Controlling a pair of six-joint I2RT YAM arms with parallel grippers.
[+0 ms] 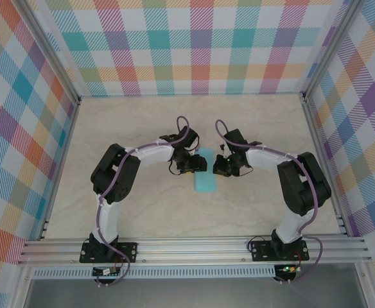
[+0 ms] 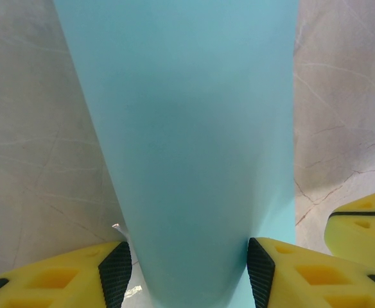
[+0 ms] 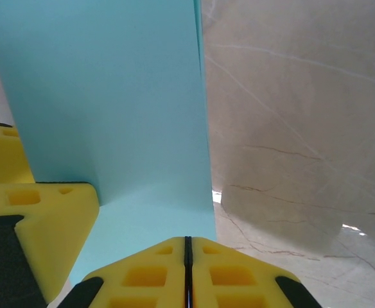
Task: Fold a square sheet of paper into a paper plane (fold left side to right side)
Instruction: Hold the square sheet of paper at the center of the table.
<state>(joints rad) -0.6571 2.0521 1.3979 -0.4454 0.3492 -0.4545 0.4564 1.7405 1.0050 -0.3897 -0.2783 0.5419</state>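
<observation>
At the middle of the pale marbled tabletop [image 1: 142, 128], between the two arms, we find the thin, plain light-turquoise square sheet of paper [image 1: 207, 185], which from above reads as a narrow strip. Part of its middle is hidden by the left gripper. The left gripper [image 1: 189, 168] sits at its left edge and the right gripper [image 1: 221, 168] at its right, though from above we cannot read either jaw.

The left wrist camera adds the paper's form. The sheet [image 2: 194, 141] rises as a smooth curved wall, and the left gripper [image 2: 189, 269] holds its yellow fingers [image 2: 52, 279] wide apart with that curve filling the gap. Another yellow finger [image 2: 364, 221] shows at the right edge.

The right wrist camera shows the right gripper [image 3: 188, 242] with its fingers pressed together along a thin seam at the paper's near edge. We cannot tell whether any paper is nipped there. Here part of the sheet [image 3: 110, 96] stands up while a strip lies flat.

Multicoloured plaid walls [image 1: 194, 45] surround the table.
</observation>
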